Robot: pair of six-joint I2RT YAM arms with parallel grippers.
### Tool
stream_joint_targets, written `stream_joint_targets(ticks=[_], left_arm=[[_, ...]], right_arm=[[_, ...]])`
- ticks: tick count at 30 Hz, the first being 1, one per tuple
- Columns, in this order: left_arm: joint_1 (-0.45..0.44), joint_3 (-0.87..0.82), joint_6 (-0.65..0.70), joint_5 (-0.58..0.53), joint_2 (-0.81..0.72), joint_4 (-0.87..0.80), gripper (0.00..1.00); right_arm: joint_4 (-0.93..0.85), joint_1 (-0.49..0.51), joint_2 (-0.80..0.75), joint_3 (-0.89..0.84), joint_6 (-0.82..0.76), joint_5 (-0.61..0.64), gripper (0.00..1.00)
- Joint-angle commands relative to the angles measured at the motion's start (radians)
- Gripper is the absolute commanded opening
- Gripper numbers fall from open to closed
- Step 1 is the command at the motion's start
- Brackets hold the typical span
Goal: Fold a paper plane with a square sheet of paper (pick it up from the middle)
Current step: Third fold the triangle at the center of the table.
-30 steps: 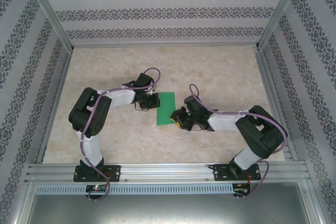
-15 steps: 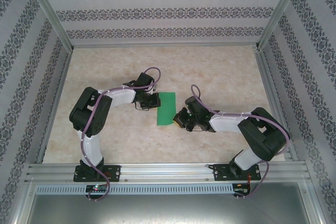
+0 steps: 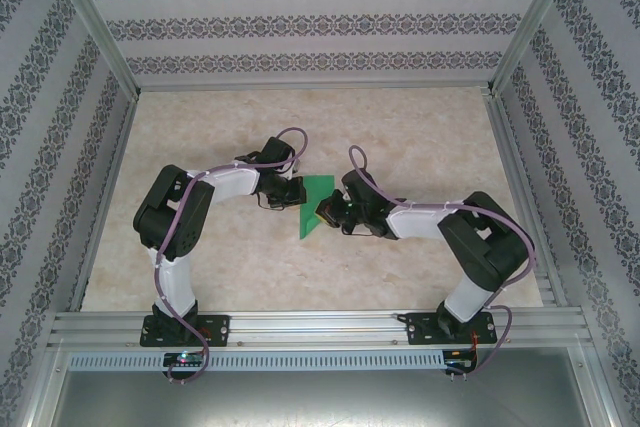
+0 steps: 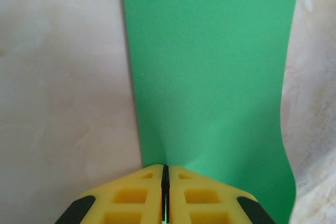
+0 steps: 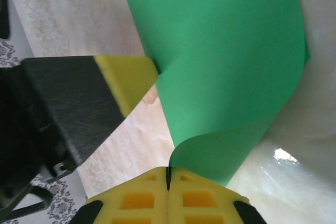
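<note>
item: sheet of paper [image 3: 318, 188]. bright green, thin, plain, no marks.

location: middle of the worktop [image 3: 420, 137], between my two arms. most of it lies flat. the part nearest the right arm is lifted and bends over in a soft roll.

left pincer [image 4: 164, 174]: fingers together on the sheet's left edge, about halfway along. the green runs into the seam between them, so i log it as clamped on the paper.

right pincer [image 5: 168, 174]: fingers together where the rolled edge meets them. i judge it clamped on that raised edge.

handling, my estimate: almost weightless, bendy, with some spring of its own. the curl shows it holds a smooth bend where it is lifted. any hard bend will likely stay as a crease, so a stray one spoils the fold. probably slides easily on the smooth worktop. likely to tear if the two arms pull against each other.

where to hold: shallow pinch at an edge, mid-side. one pincer anchors the sheet flat, the other carries its edge across.
</note>
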Motion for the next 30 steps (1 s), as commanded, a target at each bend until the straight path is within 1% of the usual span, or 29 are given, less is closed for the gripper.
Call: stream_joint_targets(ticks=[1,3,6,12,17,30], left_arm=[[0.016,0.039,0.016,0.018,-0.04,-0.013,0.13],[0.022,0.039,0.001,0.014,-0.043,0.006,0.13],[0.024,0.054,-0.003,0.021,-0.007,0.003,0.13],[0.024,0.076,-0.014,0.064,0.057,0.009,0.12],[0.024,0.093,0.001,0.024,0.077,-0.043,0.11],[0.024,0.098,0.004,0.009,0.099,-0.082,0.1]], right_arm=[[0.032,0.012,0.033,0.029,-0.03,-0.002,0.04],[0.038,0.013,0.044,0.033,-0.031,-0.002,0.04],[0.04,0.014,0.056,0.035,-0.034,-0.001,0.04],[0.046,0.018,0.076,0.046,-0.041,-0.005,0.04],[0.056,0.019,0.094,0.059,-0.048,-0.004,0.04],[0.076,0.019,0.136,0.08,-0.044,0.016,0.04]])
